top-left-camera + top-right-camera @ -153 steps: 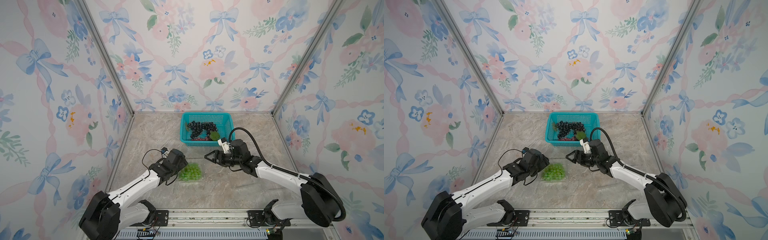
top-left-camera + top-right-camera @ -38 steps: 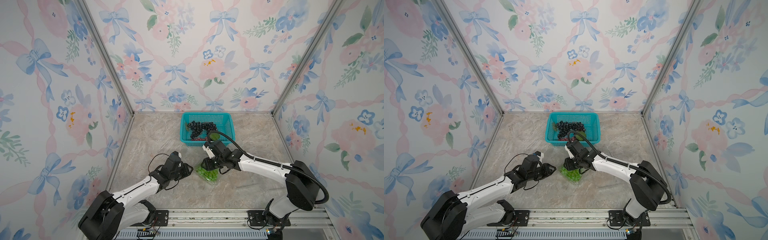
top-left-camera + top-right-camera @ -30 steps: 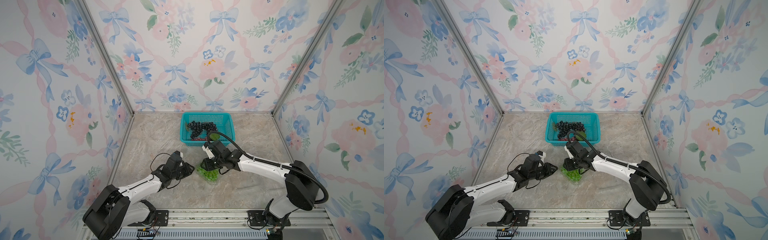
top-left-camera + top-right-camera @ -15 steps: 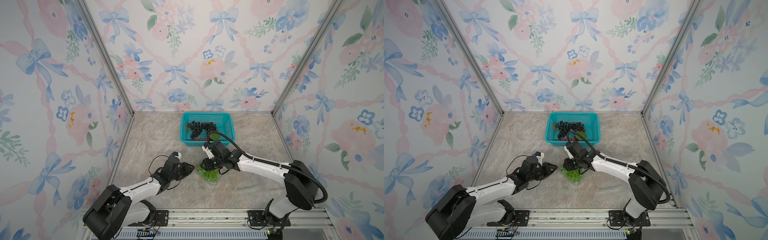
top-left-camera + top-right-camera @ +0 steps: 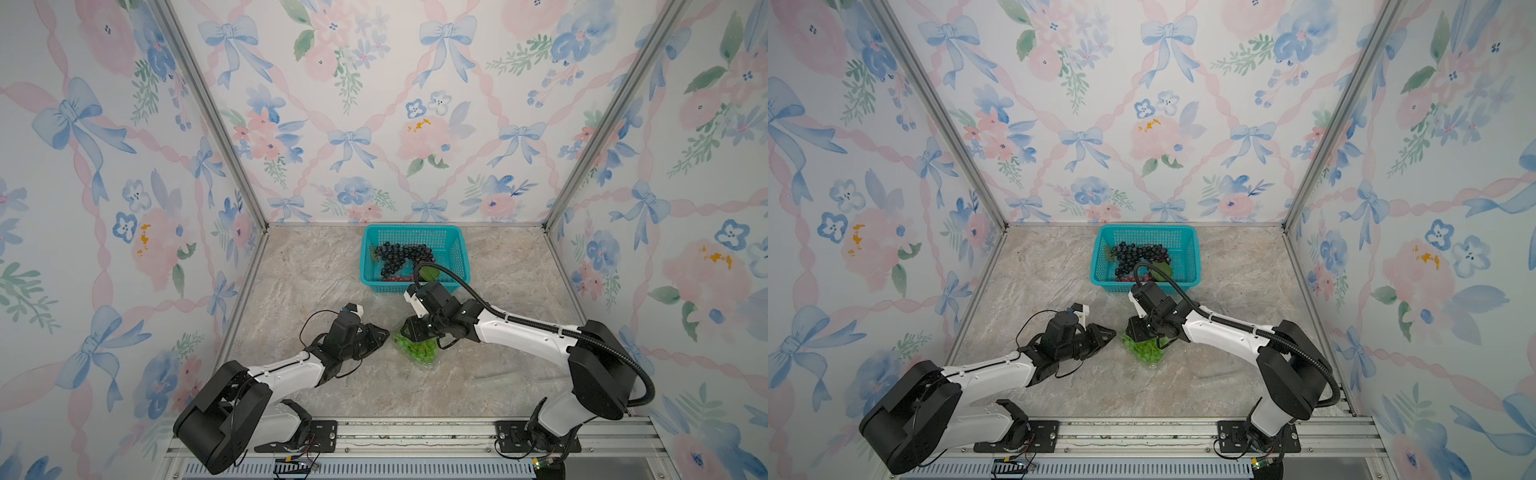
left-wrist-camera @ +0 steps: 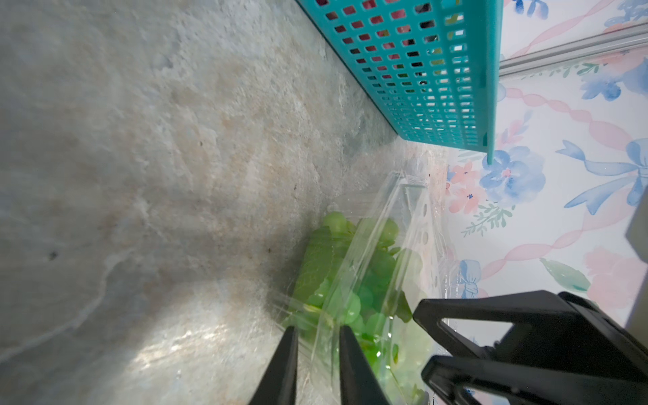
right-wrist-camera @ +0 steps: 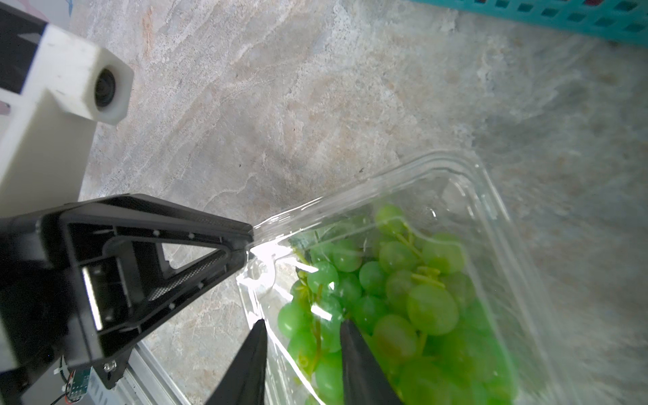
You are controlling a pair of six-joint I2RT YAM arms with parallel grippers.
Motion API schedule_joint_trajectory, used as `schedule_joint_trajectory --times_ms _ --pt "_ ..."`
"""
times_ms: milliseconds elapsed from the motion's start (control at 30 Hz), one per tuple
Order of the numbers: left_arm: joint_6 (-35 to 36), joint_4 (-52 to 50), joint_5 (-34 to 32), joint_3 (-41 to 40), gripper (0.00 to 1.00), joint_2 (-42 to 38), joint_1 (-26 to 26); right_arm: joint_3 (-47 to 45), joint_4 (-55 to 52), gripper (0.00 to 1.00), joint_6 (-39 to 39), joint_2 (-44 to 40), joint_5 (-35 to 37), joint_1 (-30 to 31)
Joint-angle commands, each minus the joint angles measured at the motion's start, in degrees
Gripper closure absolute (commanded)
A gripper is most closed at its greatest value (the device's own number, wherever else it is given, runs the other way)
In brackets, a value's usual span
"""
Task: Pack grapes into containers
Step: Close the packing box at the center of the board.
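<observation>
Container of green grapes sits between both claws' tips.

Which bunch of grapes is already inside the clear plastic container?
The green bunch: it lies in the clear container on the table between both grippers. The dark bunch and the red grapes lie in the teal basket.

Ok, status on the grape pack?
Right claw part open over clear plastic clamshell container holding green grapes. Left claw at its corner rim, grip unclear. Teal mesh basket behind, nothing in the way.
</observation>
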Motion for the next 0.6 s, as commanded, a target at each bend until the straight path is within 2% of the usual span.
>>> schedule_joint_trajectory --times_ms 0,233,567 --pt "0.10 0.47 0.77 0.30 0.77 1.06 0.45 -1.26 -1.06 0.65 0.86 2.15 0.23 0.35" --pt "0.12 0.74 2.42 -0.07 0.88 1.84 0.45 -1.27 -1.03 0.65 0.92 2.39 0.23 0.32" --pt "0.22 0.72 2.03 -1.62 0.93 1.88 0.48 -1.12 -1.44 0.65 0.76 1.74 0.28 0.12"
